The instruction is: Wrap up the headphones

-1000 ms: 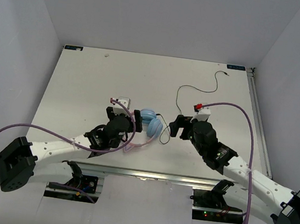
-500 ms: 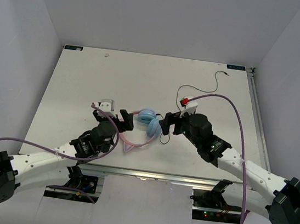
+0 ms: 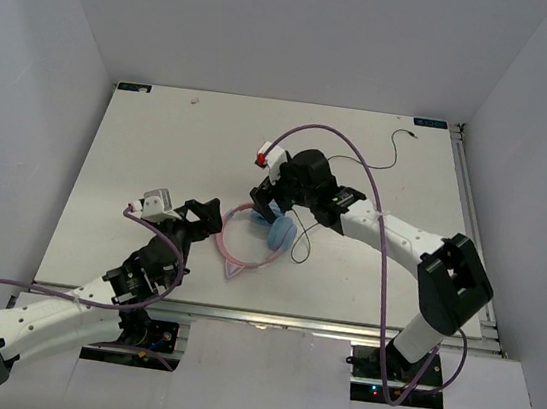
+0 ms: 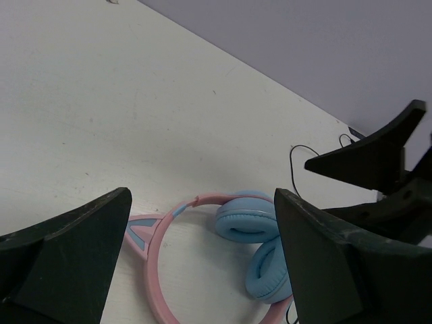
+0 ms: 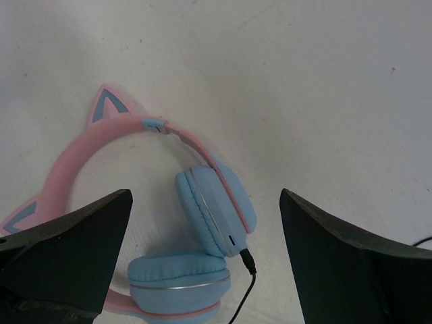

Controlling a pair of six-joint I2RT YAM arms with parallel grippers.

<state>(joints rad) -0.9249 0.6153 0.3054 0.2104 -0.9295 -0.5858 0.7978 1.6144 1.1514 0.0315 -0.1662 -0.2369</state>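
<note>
The headphones [image 3: 280, 234] lie flat near the table's middle, with their light-blue ear cups [image 5: 216, 209] folded together and the pink headband [image 4: 158, 256] looping toward the near left. A thin black cable [image 3: 397, 152] plugs into one cup [image 5: 246, 260] and trails to the far right. My right gripper [image 3: 265, 204] hovers open just above the cups, which show between its fingers [image 5: 206, 196]. My left gripper [image 3: 201, 217] is open to the left of the headband, looking across it [image 4: 202, 196]. Neither gripper touches the headphones.
A thick purple arm cable [image 3: 335, 137] arcs above the right arm over the table's far middle. The right gripper's dark fingers [image 4: 378, 158] stand close behind the cups in the left wrist view. A metal rail [image 3: 338, 326] runs along the near edge.
The right arm swung left and forward, ending over the ear cups. The left arm drew back toward the left, uncovering the headband. Both grippers stayed open.
</note>
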